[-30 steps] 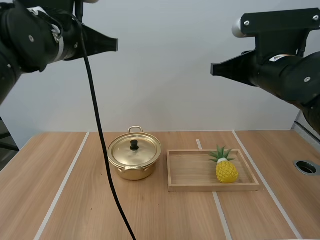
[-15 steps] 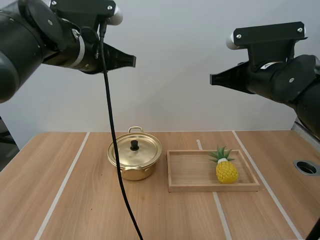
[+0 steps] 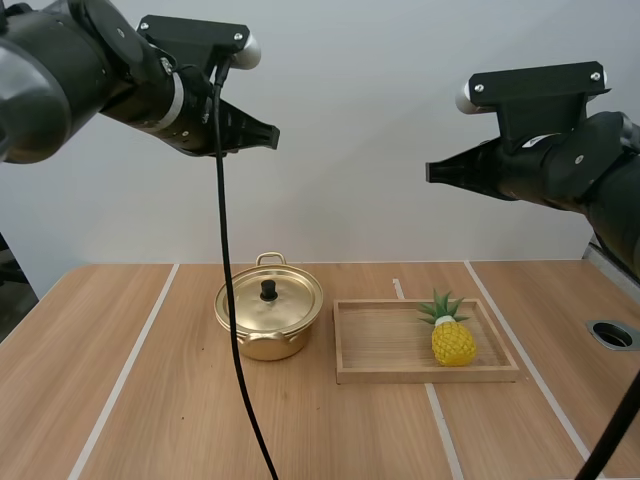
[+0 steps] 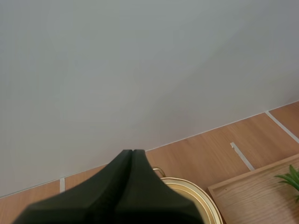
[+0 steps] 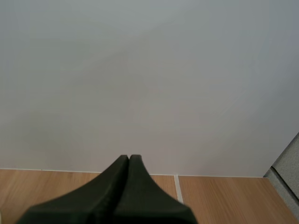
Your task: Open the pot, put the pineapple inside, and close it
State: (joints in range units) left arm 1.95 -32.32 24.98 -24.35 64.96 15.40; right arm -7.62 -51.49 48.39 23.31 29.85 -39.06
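My left pincer point(image 3: 270, 131) and right pincer point(image 3: 433, 172) hung high, both pressed together. The shiny gold metal pot point(image 3: 262, 338) sat closed on the tabletop point(image 3: 150, 400); its lid point(image 3: 292, 305) looked light, best pinched by the black knob point(image 3: 268, 290).

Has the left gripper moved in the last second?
Yes. The left gripper has shifted right and down in the high view, its tip now lined up roughly above the pot.

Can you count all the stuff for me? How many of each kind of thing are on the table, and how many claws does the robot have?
Pots: 1, the gold pot
Pineapples: 1, the pineapple
Trays: 1, the wooden tray
Claws: 2, the left claw and the right claw
Total: 5
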